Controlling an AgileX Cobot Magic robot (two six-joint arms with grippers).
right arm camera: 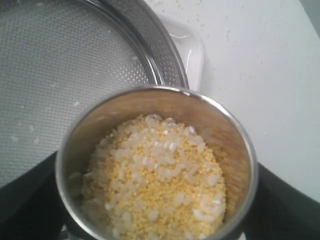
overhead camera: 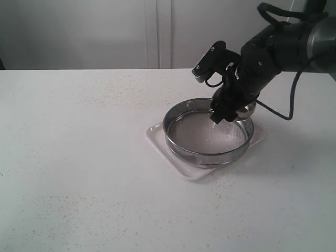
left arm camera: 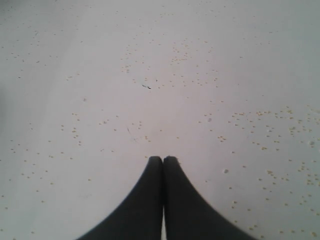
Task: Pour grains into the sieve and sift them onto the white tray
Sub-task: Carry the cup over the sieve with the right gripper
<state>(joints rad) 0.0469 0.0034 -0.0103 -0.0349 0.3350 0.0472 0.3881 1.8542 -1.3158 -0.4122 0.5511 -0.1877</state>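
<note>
My right fingers (right arm camera: 287,210) pinched a small steel cup (right arm camera: 227,132) from both sides and held it just above the far right rim of the sieve (overhead camera: 205,155). The grains (right arm camera: 160,182), yellow mixed with white, lay heaped in the cup, with only a few specks on the mesh. The sieve sat on the white tray (overhead camera: 159,137) on the bench (overhead camera: 79,157). My left fingers (left arm camera: 147,200) were pressed together, empty, above speckled bench.

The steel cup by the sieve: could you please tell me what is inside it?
The steel cup holds a loose heap of grains, golden-yellow mixed with paler whitish ones. The heap covers the cup's bottom, which cannot be seen.
</note>
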